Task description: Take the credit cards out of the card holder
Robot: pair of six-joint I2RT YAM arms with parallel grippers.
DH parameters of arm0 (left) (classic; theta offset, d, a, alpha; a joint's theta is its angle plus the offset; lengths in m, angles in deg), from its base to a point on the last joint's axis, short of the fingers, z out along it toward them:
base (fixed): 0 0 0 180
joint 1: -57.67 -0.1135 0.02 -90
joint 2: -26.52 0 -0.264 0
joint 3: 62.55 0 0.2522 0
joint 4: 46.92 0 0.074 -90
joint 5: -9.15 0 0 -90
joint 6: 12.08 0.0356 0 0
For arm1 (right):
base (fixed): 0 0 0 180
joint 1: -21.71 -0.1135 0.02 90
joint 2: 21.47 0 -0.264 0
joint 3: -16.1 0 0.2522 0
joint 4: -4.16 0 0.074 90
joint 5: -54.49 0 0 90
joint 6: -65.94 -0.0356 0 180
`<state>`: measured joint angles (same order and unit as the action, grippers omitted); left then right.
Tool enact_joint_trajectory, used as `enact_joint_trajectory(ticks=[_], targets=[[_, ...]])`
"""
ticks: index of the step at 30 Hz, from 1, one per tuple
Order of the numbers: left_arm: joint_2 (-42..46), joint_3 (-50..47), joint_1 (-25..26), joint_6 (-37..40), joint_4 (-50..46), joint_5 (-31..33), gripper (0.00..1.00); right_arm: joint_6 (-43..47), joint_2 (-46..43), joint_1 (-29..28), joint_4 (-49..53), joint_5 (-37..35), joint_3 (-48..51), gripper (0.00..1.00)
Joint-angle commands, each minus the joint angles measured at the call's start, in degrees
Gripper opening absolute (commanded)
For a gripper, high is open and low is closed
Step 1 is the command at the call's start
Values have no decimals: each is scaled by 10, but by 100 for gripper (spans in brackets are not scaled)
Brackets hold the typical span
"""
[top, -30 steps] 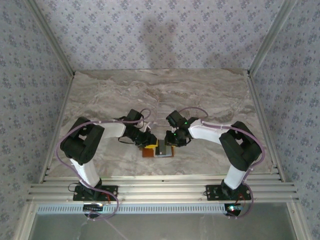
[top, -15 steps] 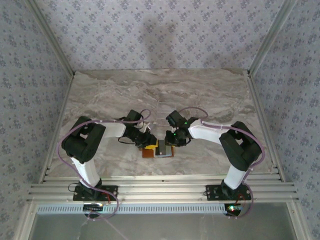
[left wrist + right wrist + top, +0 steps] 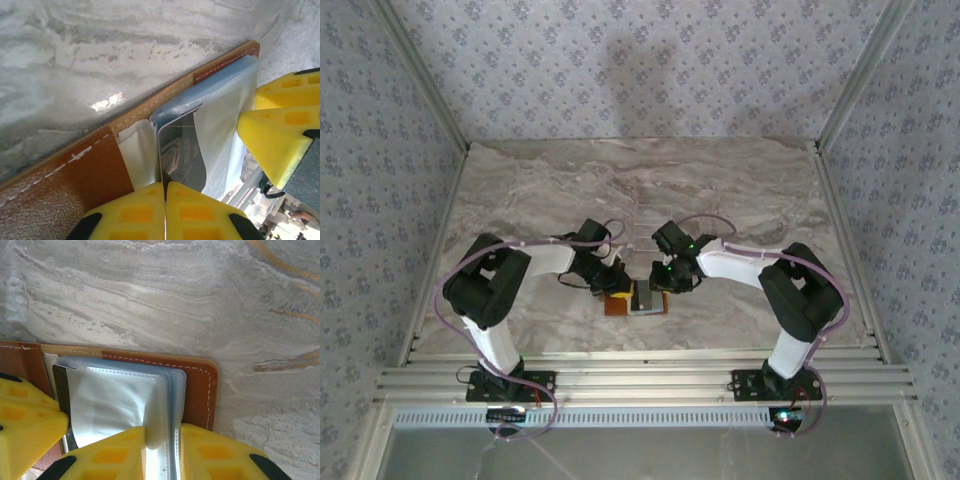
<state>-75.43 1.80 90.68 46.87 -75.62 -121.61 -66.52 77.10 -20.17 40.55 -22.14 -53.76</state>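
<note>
The card holder (image 3: 618,306) lies open on the marble table between both arms, orange-brown leather (image 3: 95,170) outside with pale clear sleeves (image 3: 120,405) inside. A black credit card (image 3: 184,150) sticks out of a sleeve near the fold. My left gripper (image 3: 165,187) is shut on the near edge of this card, its yellow pads pressed together around it. My right gripper (image 3: 162,431) is shut on the stack of sleeves at the holder's right half. In the top view the left gripper (image 3: 616,286) and the right gripper (image 3: 666,284) meet over the holder.
The marble tabletop (image 3: 640,190) stretches beyond the holder, with patterned walls on three sides. A metal rail (image 3: 640,380) runs along the near edge by the arm bases. The right gripper's yellow fingers (image 3: 280,125) stand close beside the card.
My left gripper has shut on the black card's edge. The arms and the card holder have barely moved.
</note>
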Motion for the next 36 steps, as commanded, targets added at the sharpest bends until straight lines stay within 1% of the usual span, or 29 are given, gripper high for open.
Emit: enact_joint_trajectory(ticks=[1,5,12,14,16,18,24,28,31,36], targets=[[23,1,1,13,-42,42,7,-4,9,-3,24,-18,11,23],[43,-2,-9,21,-58,47,6,-7,-6,2,25,-25,20,27],[68,1,-25,40,-84,40,6,-7,-14,7,25,-26,24,27],[71,0,-26,36,-75,21,7,-7,-12,6,24,-21,23,27],[70,-4,-26,19,-49,-15,9,-8,-7,5,23,-19,20,27],[70,-7,-24,-1,-24,-37,11,-7,-4,4,22,-18,18,27],[66,-8,-14,-17,-1,-47,15,-8,1,0,21,-15,16,27],[61,-6,-8,-19,0,-40,16,-6,1,-1,22,-16,15,27],[57,-2,-5,-14,-14,-24,14,-7,0,-2,22,-16,16,27],[63,16,0,13,-73,25,10,-8,-5,-2,25,-21,17,27]])
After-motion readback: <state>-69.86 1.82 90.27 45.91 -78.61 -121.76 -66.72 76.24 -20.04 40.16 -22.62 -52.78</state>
